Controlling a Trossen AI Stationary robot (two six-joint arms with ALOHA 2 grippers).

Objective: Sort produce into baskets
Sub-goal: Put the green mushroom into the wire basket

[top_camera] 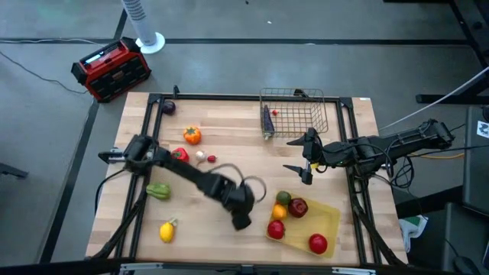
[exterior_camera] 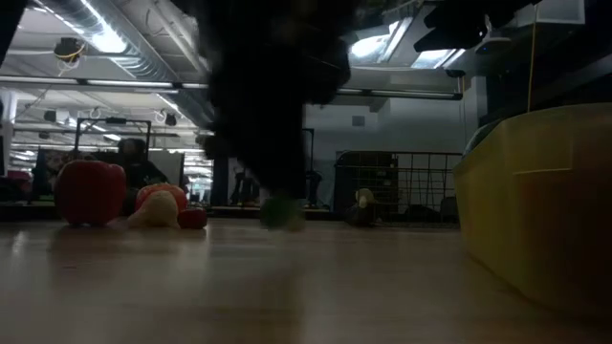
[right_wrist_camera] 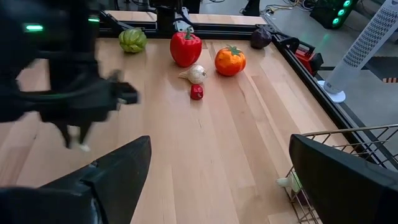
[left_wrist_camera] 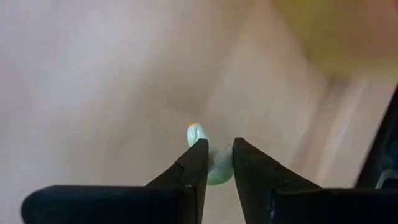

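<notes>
My left gripper (top_camera: 243, 223) is over the table's near middle, just left of the yellow tray (top_camera: 330, 218), and is shut on a small pale green-and-white toy piece (left_wrist_camera: 214, 163) with an orange tip. The tray holds red apples (top_camera: 318, 243); an orange (top_camera: 280, 212) and a green piece (top_camera: 283, 198) sit at its left end. My right gripper (top_camera: 296, 155) is open and empty, below the wire basket (top_camera: 294, 111), which holds a purple piece (top_camera: 267, 121). On the left lie a lemon (top_camera: 166, 231), green pepper (top_camera: 158, 191), red pepper (top_camera: 180, 155) and orange piece (top_camera: 192, 135). My left gripper pinches the small pale piece between its two fingers, which close on its middle (left_wrist_camera: 219, 167). The orange-tipped end (left_wrist_camera: 194, 130) sticks out past the fingertips. The fingers point down at the table. Whether the piece rests on the wood or hangs just above it, I cannot tell.
A garlic-like piece (top_camera: 201, 156) and a small red piece (top_camera: 212, 159) lie by the red pepper; a dark purple piece (top_camera: 169, 108) sits at the far left corner. A red-and-black box (top_camera: 111, 69) and a white fan (top_camera: 145, 30) stand on the floor.
</notes>
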